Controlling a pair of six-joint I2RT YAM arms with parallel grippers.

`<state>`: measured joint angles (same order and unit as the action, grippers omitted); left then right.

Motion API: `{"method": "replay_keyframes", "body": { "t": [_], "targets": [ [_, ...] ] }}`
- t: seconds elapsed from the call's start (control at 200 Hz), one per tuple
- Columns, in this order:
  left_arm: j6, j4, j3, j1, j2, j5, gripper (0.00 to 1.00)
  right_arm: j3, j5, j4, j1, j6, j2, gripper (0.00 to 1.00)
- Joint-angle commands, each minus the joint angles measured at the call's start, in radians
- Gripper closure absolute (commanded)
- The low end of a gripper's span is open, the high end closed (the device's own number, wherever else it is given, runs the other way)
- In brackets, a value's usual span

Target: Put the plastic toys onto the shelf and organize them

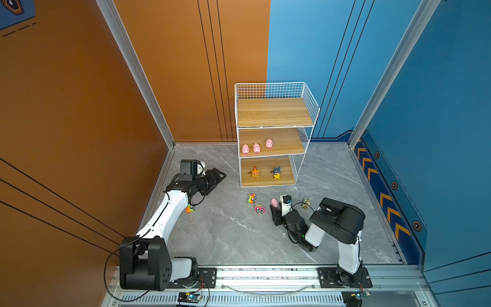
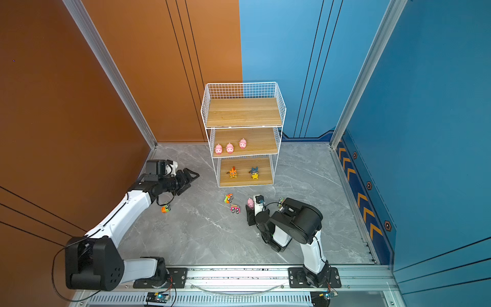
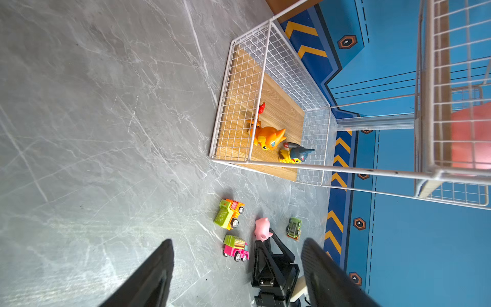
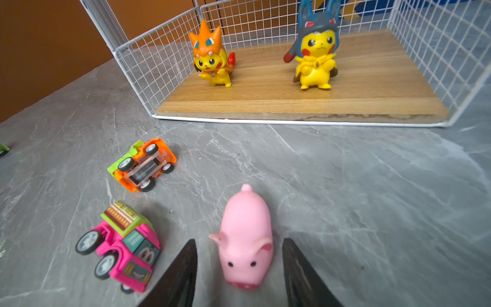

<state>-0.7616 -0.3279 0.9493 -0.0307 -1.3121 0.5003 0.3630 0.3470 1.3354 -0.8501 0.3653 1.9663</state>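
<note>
1. Right wrist view had the fourth pig standing on the grey tabletop directly ahead of the right gripper. It sat in the gap between the two fingers, snout toward the camera and tail toward the shelf.
2. Its long axis ran along the gripper's line of reach, so the fingers faced its flanks. A sliver of tabletop showed on each side, so I judged the jaws released and straddling the pig, not yet gripping it.
3. The left gripper gaped wide with nothing held. It hung off the shelf's left side, well apart from the pig, so the right arm was plainly the nearer.
4. On the shelf, the top board was bare. The middle board carried three pigs in a loose row. The bottom board held the orange figure and the blue-and-yellow figure, standing apart.
5. All four cars were on the tabletop:
   - the pink car lay on its side just beside the pig;
   - the orange-and-lime car lay tipped on its side nearer the shelf;
   - the green car sat on the pig's other side;
   - the orange car lay by the left arm.
</note>
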Motion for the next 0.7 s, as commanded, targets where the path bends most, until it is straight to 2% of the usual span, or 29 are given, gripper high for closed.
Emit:
{"method": "replay_keyframes", "body": {
  "t": [0.0, 0.17, 0.39, 0.516, 0.696],
  "targets": [
    [-0.008, 0.01, -0.011, 0.011, -0.013, 0.023, 0.23, 0.023, 0.043, -0.056, 0.002, -0.008, 0.012, 0.53],
    [-0.008, 0.009, -0.011, 0.012, -0.013, 0.024, 0.23, 0.025, 0.056, -0.055, 0.006, 0.003, 0.024, 0.64],
    [-0.008, 0.011, -0.009, 0.013, -0.015, 0.023, 0.23, 0.013, 0.056, -0.062, -0.002, -0.015, -0.015, 0.73],
    [-0.007, 0.012, -0.011, 0.014, -0.01, 0.019, 0.23, 0.002, 0.058, -0.121, -0.018, -0.044, -0.104, 0.78],
    [-0.004, 0.011, -0.011, 0.014, -0.005, 0.012, 0.23, 0.01, 0.041, -0.291, -0.027, -0.08, -0.279, 0.79]
  ]
}}
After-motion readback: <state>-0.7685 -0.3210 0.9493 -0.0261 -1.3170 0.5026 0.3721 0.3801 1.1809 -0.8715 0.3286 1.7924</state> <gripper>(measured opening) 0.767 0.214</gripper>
